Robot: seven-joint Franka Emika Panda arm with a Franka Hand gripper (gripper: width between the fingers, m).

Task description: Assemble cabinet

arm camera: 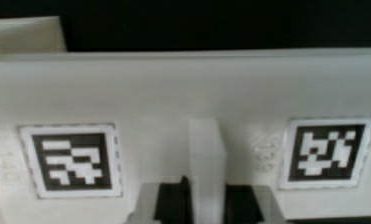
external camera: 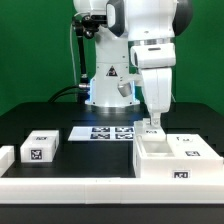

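We see hand (external camera: 153, 125) gripping upright handle of white tagged panel — one finger each side; small block (external camera: 40, 148) lies well apart on table (external camera: 100, 160).

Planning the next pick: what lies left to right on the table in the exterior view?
Small white plastic block at the frame edge → small white plastic block with a black-and-white tag → thin flat white marker board → large white boxy plastic cabinet body.

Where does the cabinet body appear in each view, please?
Exterior view: cabinet body at the exterior view's right, near the front, directly below the gripper.
Wrist view: the held white panel with two tags fills most of the picture.
Shared landmark: the gripper, right at the body.
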